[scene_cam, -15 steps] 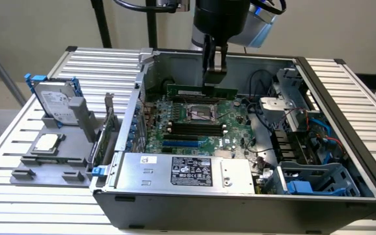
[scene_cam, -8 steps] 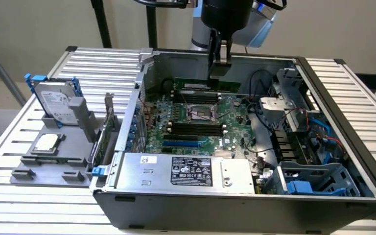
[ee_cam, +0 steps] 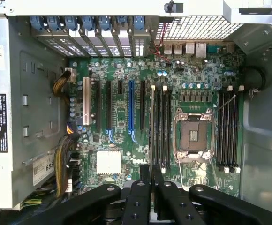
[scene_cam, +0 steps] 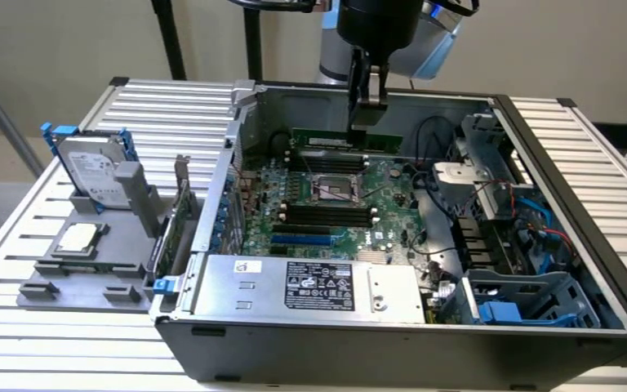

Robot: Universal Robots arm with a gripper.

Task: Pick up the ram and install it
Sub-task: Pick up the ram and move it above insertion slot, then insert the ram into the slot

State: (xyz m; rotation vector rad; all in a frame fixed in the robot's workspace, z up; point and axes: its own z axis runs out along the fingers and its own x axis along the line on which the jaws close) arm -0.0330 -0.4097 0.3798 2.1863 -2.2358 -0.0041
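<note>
My hand (scene_cam: 366,121) is pinched almost shut on the ram (scene_cam: 330,140), gripping the strip's top edge a little right of its middle. In the wrist view the fingers (ee_cam: 143,190) stand close together. The ram hangs level in the upper centre of the exterior frame, over the computer case (scene_cam: 575,188), well short of its far wall. It sits over the middle of the motherboard (scene_cam: 390,184), and it touches no slot. Toward frame centre lie the processor socket (scene_cam: 341,189) and the black memory slots (scene_cam: 319,214). The power supply (scene_cam: 313,286) sits lower centre. At frame left, on the worktop (scene_cam: 30,343), stand a hard drive (scene_cam: 87,170) and a silver processor chip (scene_cam: 79,238).
</note>
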